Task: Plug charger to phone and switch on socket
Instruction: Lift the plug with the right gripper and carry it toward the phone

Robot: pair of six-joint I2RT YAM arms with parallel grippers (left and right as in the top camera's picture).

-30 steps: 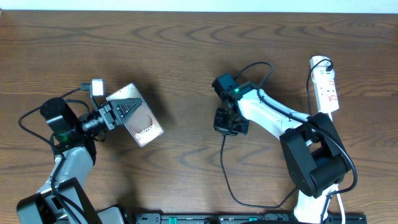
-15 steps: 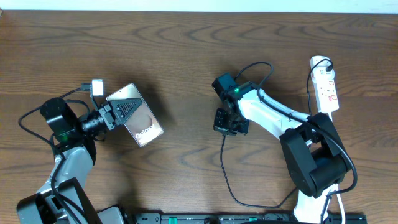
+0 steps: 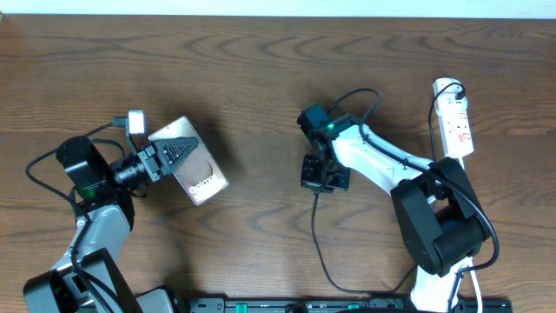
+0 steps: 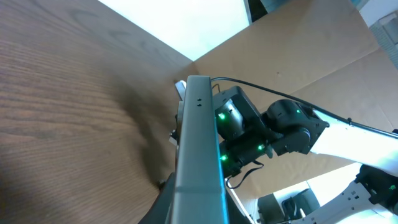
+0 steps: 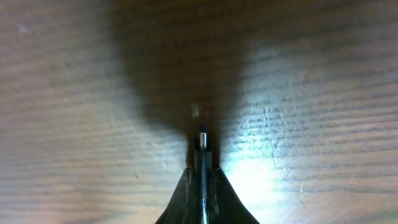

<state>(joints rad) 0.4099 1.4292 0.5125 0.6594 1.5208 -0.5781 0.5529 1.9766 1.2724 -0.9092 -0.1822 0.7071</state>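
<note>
1. The phone [image 3: 201,174] is a flat pale silvery-beige slab with white lettering and a darker oval on its face. The left wrist view shows only its grey edge.
2. It is at the left of the table [image 3: 261,69], with the left gripper [image 3: 174,153] clamped on its upper end.
3. Its long axis runs diagonally, with the free end pointing front-right.
4. The charger [image 3: 314,239] is a thin black cable that curves up from the front edge to the right gripper [image 3: 325,181] at mid-table, well apart from the phone.
5. That gripper's fingers [image 5: 224,205] pinch the plug tip [image 5: 203,143] tightly, and it pokes straight out beyond them over the wood.
6. The socket [image 3: 455,122], a white strip, lies lengthwise at the far right.
</note>
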